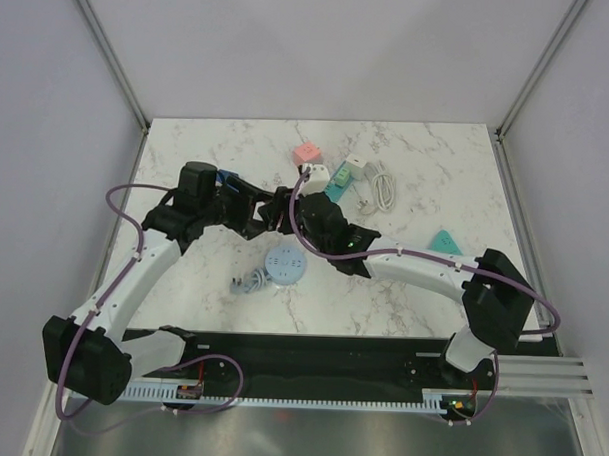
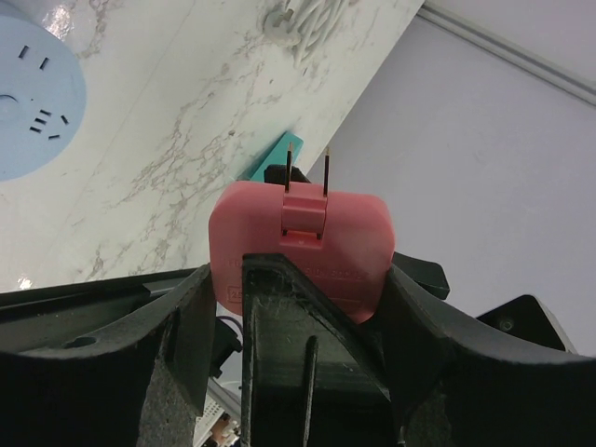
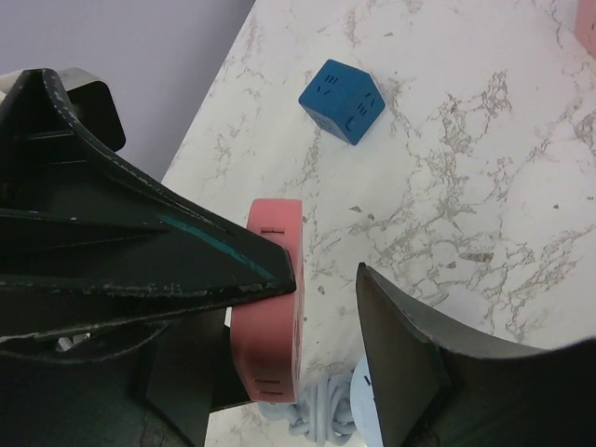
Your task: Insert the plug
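Left end effector [image 2: 298, 284] clamps the red plug [image 2: 300, 237].

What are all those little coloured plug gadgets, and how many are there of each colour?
Pink: 2 (pink cube, pink plug held up off the table)
Dark blue: 1 (dark blue cube)
Light blue: 1 (round socket)
Teal: 2 (teal block, teal wedge)
White: 1 (white block)
Total: 7
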Available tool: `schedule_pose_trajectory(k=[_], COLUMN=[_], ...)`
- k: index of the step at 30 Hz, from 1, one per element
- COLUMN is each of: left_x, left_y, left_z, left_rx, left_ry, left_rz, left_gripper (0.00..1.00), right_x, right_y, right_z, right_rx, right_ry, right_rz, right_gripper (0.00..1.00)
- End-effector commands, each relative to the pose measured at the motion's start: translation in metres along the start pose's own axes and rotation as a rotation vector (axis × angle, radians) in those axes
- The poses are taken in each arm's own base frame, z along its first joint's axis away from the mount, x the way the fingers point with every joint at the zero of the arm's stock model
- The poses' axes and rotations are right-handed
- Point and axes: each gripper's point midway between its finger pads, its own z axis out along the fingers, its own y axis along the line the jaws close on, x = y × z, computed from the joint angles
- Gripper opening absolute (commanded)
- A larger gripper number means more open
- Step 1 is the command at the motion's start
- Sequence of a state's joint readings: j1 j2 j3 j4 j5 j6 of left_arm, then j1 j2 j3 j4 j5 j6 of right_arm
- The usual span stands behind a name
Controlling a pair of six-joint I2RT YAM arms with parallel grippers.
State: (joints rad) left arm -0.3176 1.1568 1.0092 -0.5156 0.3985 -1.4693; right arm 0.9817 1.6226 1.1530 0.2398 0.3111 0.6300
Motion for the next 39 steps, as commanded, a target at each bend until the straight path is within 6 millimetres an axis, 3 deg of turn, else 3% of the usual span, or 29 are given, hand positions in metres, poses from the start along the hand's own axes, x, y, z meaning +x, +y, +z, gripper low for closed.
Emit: schedule_pose_trajectory(k=[1, 5, 8, 12, 16, 21, 28, 33, 39], left_x=[0.013, 0.012, 0.012, 0.009, 0.005, 0.005, 0.007, 0.008, 0.006], left_y=[-0.007, -0.009, -0.010, -0.011, -0.008, -0.006, -0.011, -0.013, -0.007], left_z=[-0.005, -0.006, -0.008, -0.011, -0.015, -0.019, -0.021, -0.020, -0.015], left_rx=[0.039, 0.047, 0.053, 0.062, 0.076, 0.093, 0.100, 0.100, 0.067], left_ry=[0.037, 0.028, 0.021, -0.010, -0.050, -0.057, -0.043, -0.039, -0.039], left_rz=[-0.027, -0.038, -0.051, -0.048, -0.071, -0.122, -0.122, -0.111, -0.113], left_gripper=[0.02, 0.02, 0.02, 0.02, 0.02, 0.02, 0.02, 0.02, 0.02], right_x=[-0.022, -0.023, -0.023, -0.027, -0.030, -0.039, -0.050, -0.054, -0.058], right_y=[0.006, 0.007, 0.008, 0.009, 0.011, 0.013, 0.019, 0.020, 0.022], right_z=[0.011, 0.011, 0.011, 0.013, 0.014, 0.007, 0.007, 0.003, -0.001], right_rx=[0.034, 0.076, 0.091, 0.090, 0.086, 0.091, 0.083, 0.084, 0.082], right_ry=[-0.088, -0.131, -0.162, -0.198, -0.211, -0.272, -0.296, -0.303, -0.315], right_rz=[0.039, 0.031, 0.042, 0.072, 0.103, 0.121, 0.088, 0.079, 0.045], right_gripper=[0.64, 0.50, 0.30, 0.22, 0.40, 0.46, 0.44, 0.56, 0.60])
